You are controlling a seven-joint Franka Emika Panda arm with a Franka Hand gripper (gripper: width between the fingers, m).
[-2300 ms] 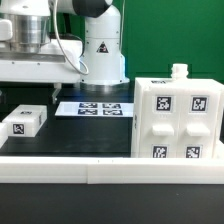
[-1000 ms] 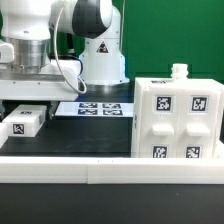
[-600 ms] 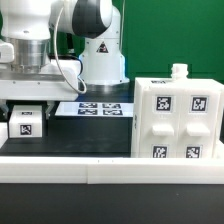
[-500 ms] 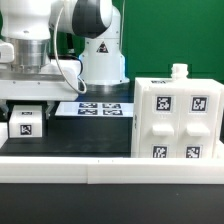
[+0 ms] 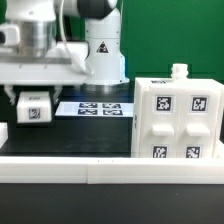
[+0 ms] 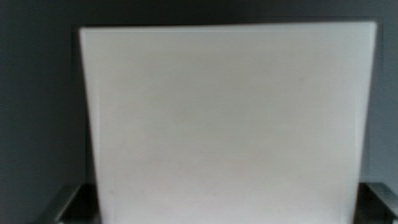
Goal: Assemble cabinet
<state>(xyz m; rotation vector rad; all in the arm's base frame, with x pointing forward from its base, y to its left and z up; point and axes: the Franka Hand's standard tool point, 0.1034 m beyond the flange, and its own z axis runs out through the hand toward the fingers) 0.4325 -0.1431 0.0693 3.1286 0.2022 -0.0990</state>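
Cabinet body parked at right, drawer block in the gripper at left.
You've got the gripper clamped on the small tagged block, one finger down each side. It looks clear of the black table, so the underside can't drag. The wrist view is nearly all white drawer block, so the grasp reads as centred. The big unit sits well apart at right, tags facing near. The marker board lies flat between them, farther back. My read: the next carry crosses above it toward the unit.
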